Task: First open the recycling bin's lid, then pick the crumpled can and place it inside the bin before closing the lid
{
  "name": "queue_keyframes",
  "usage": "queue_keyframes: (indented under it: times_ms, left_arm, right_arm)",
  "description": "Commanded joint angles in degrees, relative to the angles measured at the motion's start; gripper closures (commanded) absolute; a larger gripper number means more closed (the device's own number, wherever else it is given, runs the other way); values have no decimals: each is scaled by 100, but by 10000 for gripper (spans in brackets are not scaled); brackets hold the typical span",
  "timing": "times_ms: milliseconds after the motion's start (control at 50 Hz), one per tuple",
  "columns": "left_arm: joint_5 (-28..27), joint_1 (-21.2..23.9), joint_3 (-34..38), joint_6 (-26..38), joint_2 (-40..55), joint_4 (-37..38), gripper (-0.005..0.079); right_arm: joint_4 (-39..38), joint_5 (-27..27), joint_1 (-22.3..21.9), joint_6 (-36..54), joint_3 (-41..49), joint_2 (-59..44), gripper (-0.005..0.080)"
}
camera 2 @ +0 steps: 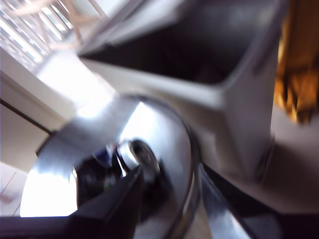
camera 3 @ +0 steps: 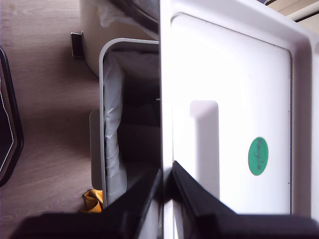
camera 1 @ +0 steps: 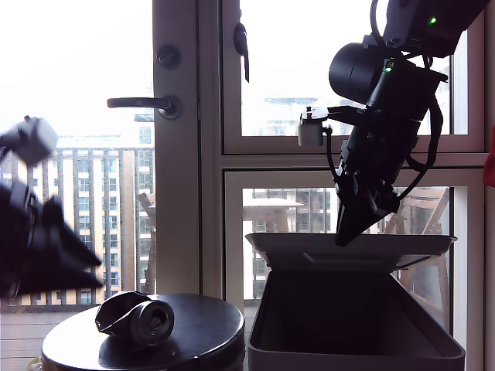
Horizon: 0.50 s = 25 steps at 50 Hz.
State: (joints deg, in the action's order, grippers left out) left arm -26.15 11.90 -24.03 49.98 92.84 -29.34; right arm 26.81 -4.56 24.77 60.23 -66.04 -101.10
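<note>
So the can [camera 1: 135,317] is lying on its side on the round dark table [camera 1: 193,340], silvery end facing the exterior camera, just beside the recycling bin [camera 1: 352,340] that sits on the exterior view's right. The bin is already open: the lid [camera 1: 348,249] is propped up over its back edge, and my second gripper [camera 3: 167,186] has its fingers pinched tight on the lid's edge, I'd guess to keep it from dropping shut while the can goes in. In the second wrist view you can see the lid's handle slot and green round emblem [camera 3: 258,155]. My first gripper [camera 2: 167,191] is hovering over the can with its fingers spread and nothing between them, lined up for the pick. That view's blurry though.
</note>
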Motion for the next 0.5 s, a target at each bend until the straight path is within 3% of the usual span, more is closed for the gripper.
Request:
queue_keyframes:
  times_ms: [0,140,480]
  left_arm:
    - [166,-11,-238,481,251,-76,281]
    - [450,-11,-621,1228,837,-79,277]
    - [719,-22,-1727,1464,2129,42,276]
  right_arm:
    - [15,-85,35,-46,-50,68,765]
    - [7,-85,35,-50,-50,68,765]
    - [-42,-83,22,-173,-50,68,765]
